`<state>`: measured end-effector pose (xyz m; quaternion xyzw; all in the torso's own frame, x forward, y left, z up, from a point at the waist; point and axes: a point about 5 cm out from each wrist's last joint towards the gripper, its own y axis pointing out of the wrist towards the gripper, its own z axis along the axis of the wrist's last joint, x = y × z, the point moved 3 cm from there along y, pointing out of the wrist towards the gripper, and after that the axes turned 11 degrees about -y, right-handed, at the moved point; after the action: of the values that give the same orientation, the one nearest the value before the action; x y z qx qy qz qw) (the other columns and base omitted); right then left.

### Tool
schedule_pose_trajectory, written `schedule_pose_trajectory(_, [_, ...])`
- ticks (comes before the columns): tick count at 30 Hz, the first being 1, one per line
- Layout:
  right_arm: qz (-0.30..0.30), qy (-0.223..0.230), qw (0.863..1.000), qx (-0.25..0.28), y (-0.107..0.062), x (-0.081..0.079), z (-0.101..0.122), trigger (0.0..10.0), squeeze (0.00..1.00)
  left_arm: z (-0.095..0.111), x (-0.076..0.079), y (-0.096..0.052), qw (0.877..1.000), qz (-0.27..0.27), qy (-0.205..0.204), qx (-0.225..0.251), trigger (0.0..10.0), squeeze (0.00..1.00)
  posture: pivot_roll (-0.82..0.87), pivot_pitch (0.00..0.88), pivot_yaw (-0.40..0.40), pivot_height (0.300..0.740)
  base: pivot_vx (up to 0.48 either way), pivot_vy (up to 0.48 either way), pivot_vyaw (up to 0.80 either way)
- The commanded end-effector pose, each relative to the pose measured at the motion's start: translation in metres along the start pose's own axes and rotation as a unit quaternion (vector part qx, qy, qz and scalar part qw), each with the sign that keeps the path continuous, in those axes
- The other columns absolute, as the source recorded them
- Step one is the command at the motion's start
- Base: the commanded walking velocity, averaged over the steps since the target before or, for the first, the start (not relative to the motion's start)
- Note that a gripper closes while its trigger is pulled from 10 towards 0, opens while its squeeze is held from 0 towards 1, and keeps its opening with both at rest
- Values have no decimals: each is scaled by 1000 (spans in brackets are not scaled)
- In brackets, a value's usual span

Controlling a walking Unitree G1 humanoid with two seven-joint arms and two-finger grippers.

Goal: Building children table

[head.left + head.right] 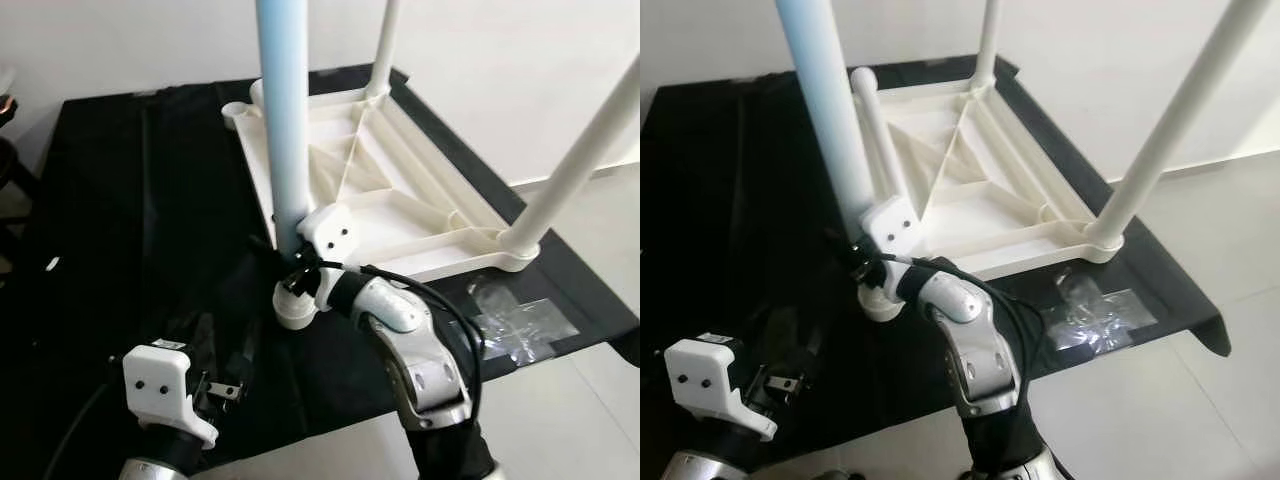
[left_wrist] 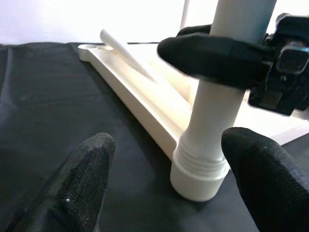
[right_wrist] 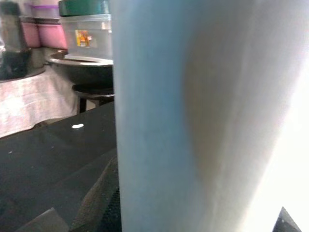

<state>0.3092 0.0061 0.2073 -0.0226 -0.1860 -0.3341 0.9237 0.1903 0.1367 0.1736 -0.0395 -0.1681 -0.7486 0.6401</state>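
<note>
**Operator:** Children's table top [image 1: 400, 190], white plastic, lies upside down on a black cloth [image 1: 120, 220] with its ribbed underside up. Two white legs [image 1: 580, 160] stand in the far and right corner sockets. A fourth leg appears to lie loose along the left rim. What is the step in hand?

**Technician:** Judged from the frames, seating the near leg [image 1: 285, 120], the pale blue-white tube, in the near-left corner socket. The right end effector [image 1: 298, 262] is clamped around that leg low down, just above its threaded collar [image 2: 199, 162]. The collar sits at the socket, and the grooves are exposed, so the leg does not look fully home.

**Operator:** State of the left end effector?

**Technician:** The left end effector [image 2: 164, 169] is spread wide and holds nothing. It sits near the robot, to the left of the leg base, with its fingers [image 2: 82, 169] either side of the collar in the wrist view but apart from it.

**Operator:** How should the step be done well?

**Technician:**
1. Keep the leg upright. A tilted tube will likely cross the thread or jam.
2. Press along the leg's axis while turning, not sideways.
3. Steady the table top or the collar with the left end effector, because the top may slide on the cloth.
4. Keep clear of the plastic bag [image 1: 520, 325] lying on the cloth to the right.
</note>
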Motion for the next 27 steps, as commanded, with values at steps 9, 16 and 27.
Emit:
schedule_pose_trajectory(9, [146,30,988,27,15,24,13,10000,1000,-4,-2,-2,1000,8,-5,-7,10000,0,84,176,-36,740,0,0,0])
schedule_pose_trajectory(16, [262,-40,964,35,18,53,22,10000,600,-3,-2,-2,1000,10,-9,-3,10000,0,96,182,-42,740,0,0,0])
schedule_pose_trajectory(27, [372,-20,926,66,24,55,39,8392,0,-2,-2,-4,1000,15,-8,-2,10000,0,116,191,-46,740,0,0,0])
